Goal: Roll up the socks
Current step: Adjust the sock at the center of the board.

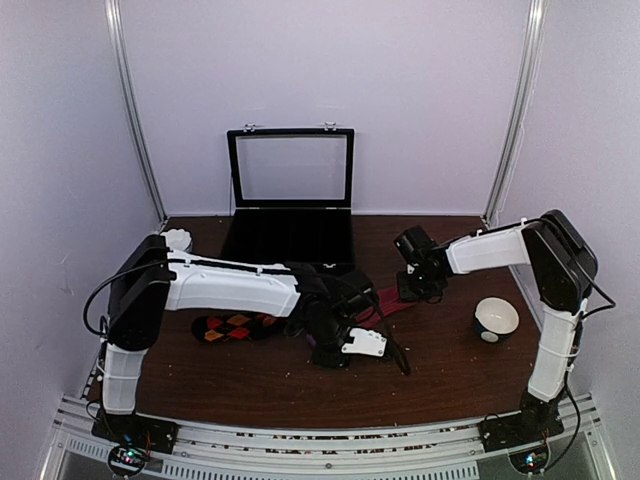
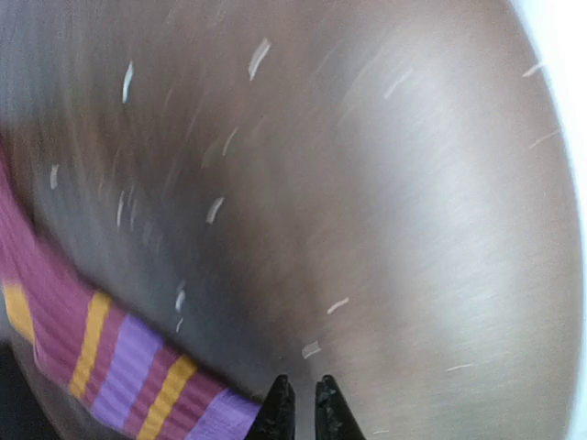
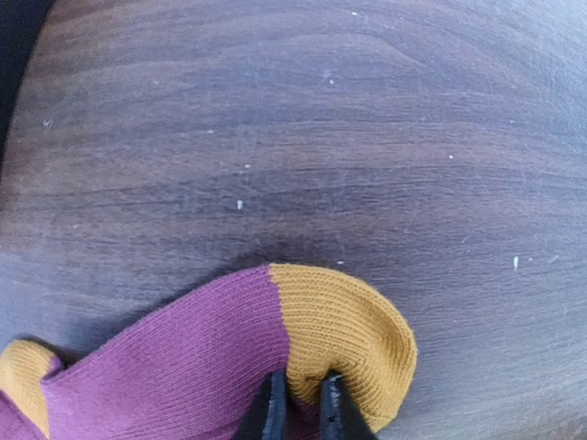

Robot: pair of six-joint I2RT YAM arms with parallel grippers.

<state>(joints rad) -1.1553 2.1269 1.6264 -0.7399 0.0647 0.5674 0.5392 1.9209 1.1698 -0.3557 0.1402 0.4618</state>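
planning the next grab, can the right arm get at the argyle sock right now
Probably not: the right gripper is shut on the pink sock, and the left arm lies between it and the argyle sock.

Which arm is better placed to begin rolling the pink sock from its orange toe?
Right, probably. The right gripper pinches the orange toe of the pink sock, which lies on the table. The left gripper is at the striped end, and its view is blurred.

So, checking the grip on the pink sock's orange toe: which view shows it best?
Right wrist: the orange toe is sharp and close, pinched by the right gripper. Left wrist shows only the pink sock as blurred stripes; top external, a pink sliver.
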